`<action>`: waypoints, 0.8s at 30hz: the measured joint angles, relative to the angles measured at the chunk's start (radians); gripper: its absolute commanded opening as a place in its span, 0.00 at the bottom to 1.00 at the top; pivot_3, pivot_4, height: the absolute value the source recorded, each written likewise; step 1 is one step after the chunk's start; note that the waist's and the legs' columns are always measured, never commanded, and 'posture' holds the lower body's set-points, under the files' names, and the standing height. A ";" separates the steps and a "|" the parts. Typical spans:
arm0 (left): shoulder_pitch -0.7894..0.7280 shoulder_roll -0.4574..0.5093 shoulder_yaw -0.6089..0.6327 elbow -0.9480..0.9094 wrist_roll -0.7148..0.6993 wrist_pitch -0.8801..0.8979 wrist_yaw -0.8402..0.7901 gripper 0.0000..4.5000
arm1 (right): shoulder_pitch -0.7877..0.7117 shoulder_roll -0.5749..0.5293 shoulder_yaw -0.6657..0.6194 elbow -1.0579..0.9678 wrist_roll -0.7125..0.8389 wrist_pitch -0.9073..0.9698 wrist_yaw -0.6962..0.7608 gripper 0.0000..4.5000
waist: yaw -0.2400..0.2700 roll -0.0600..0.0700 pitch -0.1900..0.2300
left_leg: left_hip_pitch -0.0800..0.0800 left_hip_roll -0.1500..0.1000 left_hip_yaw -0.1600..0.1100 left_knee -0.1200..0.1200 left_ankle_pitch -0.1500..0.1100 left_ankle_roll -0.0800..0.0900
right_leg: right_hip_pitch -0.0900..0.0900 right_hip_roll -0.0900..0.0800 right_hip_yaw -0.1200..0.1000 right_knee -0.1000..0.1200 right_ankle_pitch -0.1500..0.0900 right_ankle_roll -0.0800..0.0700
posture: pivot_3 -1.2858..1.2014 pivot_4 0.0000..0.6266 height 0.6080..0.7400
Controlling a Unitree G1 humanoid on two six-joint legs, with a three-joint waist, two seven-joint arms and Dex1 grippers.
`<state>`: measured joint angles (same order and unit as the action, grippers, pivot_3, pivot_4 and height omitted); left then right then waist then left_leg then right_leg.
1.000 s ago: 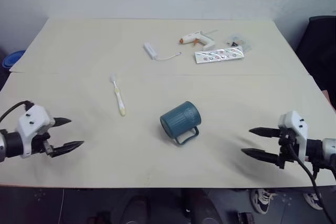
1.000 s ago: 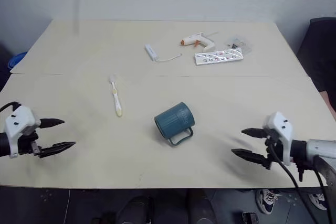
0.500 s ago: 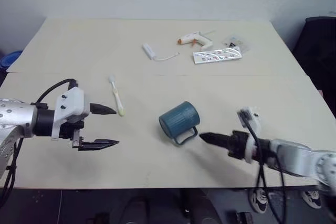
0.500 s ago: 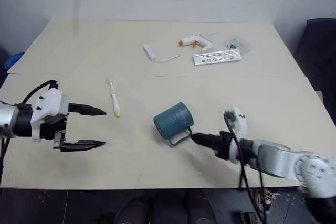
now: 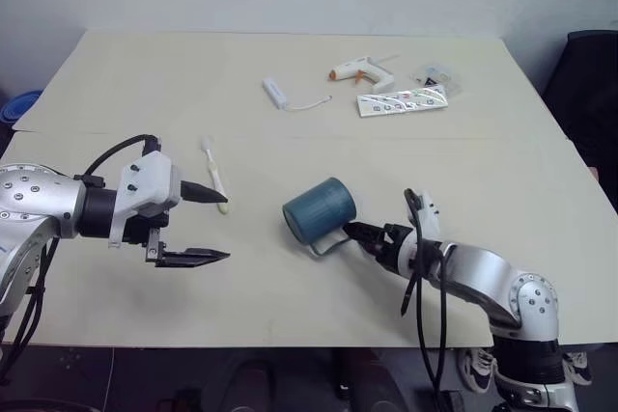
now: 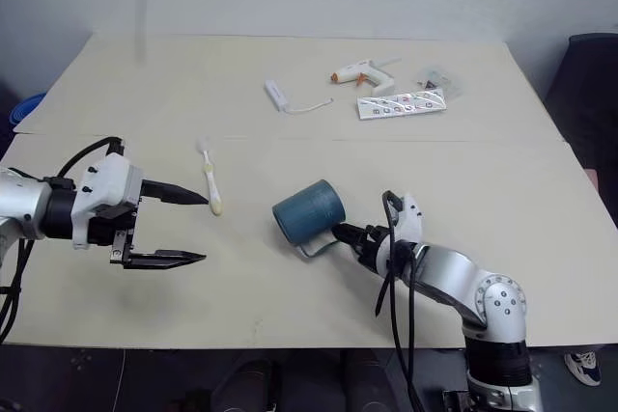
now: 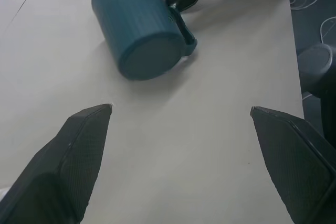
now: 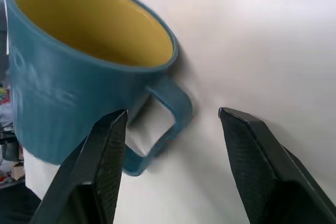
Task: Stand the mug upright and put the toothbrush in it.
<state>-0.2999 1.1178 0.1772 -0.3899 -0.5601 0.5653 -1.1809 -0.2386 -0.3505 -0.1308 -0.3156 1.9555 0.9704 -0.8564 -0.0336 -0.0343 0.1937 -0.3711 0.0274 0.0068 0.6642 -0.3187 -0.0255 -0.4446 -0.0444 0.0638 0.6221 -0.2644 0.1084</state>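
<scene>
Two end effectors open | right (image 8: 170,129) straddles mug (image 5: 318,210) handle | toothbrush (image 5: 216,177) beside left (image 5: 210,224)

Soft, even light falls from above on the pale table (image 5: 290,84), with no hard glare in the head views. Shadows are faint and short: a dim smudge lies under the mug (image 5: 317,211) on its near side, and a thin one beneath the left gripper (image 5: 201,224). The far wall behind the table is a flat grey-blue, slightly darker toward the upper corners. Beyond the table's near edge the floor is dark. In the right wrist view the tabletop beside the mug (image 8: 84,72) is washed out nearly white, and the fingers (image 8: 105,166) are sharp and in focus. In the left wrist view the mug casts a soft grey shadow.
</scene>
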 measured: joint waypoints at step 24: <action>-0.015 -0.006 0.000 0.000 0.014 -0.011 0.013 1.00 | -0.015 0.245 0.033 0.014 0.014 0.006 -0.185 0.51 | -0.023 0.001 0.000 | 0.001 0.003 -0.001 -0.001 0.000 0.000 | 0.000 0.002 -0.001 0.001 0.000 -0.003 | 0.52 0.24 1.00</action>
<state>-0.3153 1.1120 0.1771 -0.3902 -0.5456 0.5545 -1.1679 -0.2541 -0.1057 -0.0981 -0.3015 1.9698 0.9767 -1.0412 -0.0571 -0.0336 0.1938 -0.3702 0.0303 0.0054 0.6631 -0.3187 -0.0254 -0.4449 -0.0423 0.0627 0.6230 -0.2648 0.1050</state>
